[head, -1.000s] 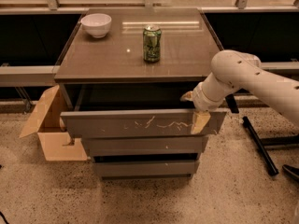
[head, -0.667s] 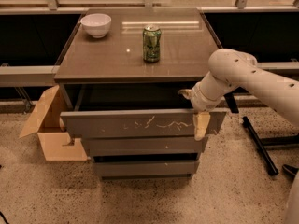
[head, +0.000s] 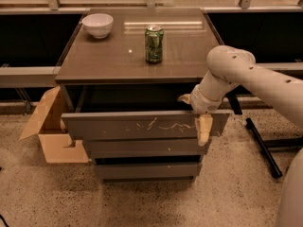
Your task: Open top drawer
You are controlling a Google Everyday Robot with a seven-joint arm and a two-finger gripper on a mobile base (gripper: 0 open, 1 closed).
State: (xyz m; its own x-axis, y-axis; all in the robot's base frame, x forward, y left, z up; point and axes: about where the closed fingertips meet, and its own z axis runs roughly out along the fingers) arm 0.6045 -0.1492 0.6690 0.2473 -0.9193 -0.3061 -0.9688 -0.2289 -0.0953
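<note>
Camera view, drawer cabinet (head: 118, 63) with the arm (head: 246, 74) reaching in from the right. The top drawer (head: 137, 126), the widest front with the whitish scratches, stands pulled well out from under the cabinet top. A dark gap shows behind its upper edge, and it overhangs the two narrower drawer fronts (head: 142, 148) below.

The gripper (head: 195, 113) sits at the right end of that upper edge. One finger (head: 204, 129) hangs down the outer face and the other lies behind the panel. The jaws are set wide and straddle the front without being closed on it.

Compared with the views of a second and less than a second ago, the drawer front lies in almost the same place, so little further travel has been gained. The outer finger now hangs more nearly upright and slightly lower on the panel. The opening is not yet complete.

The green soda can (head: 154, 44) and the white bowl (head: 98, 25) on the top, and the open cardboard box (head: 49, 136) at the left, have not shifted.
</note>
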